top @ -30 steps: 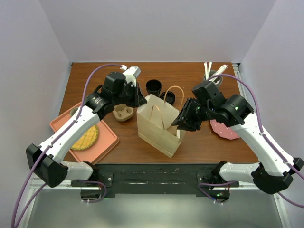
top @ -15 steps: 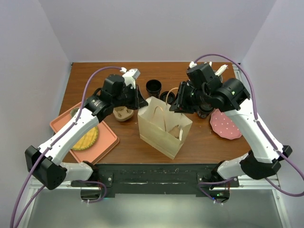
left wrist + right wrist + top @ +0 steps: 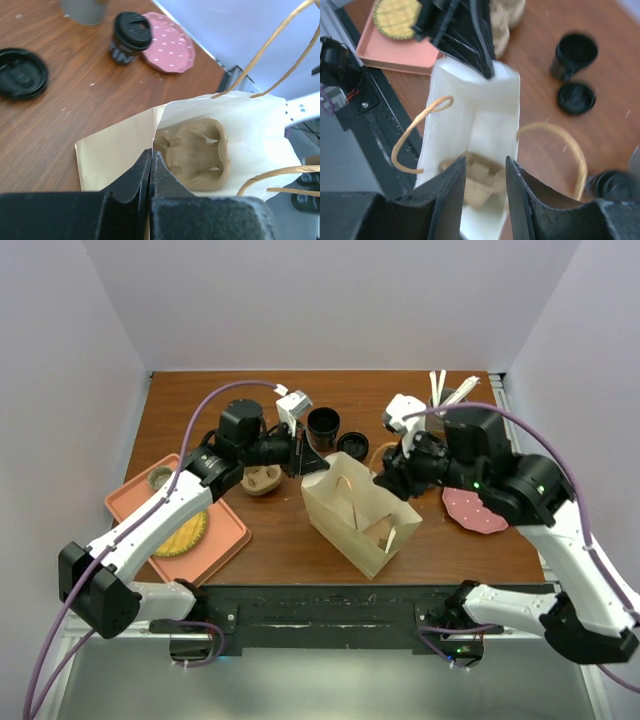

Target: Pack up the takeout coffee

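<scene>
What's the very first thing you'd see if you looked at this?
A tan paper bag stands mid-table, a cardboard cup tray inside it. The left gripper pinches its rim while the right gripper hovers open above. The takeout coffee stands beside a pink plate.

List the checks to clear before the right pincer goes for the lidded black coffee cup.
1. Left pincer shut on the rim of the tan paper bag, holding its mouth open: ok.
2. Brown pulp cup carrier seated inside the bag: ok.
3. Right pincer open and empty: ok.
4. Small black lidded coffee cup upright, lid on: ok.
5. Twine handles clear of the bag mouth: cannot tell.
</scene>
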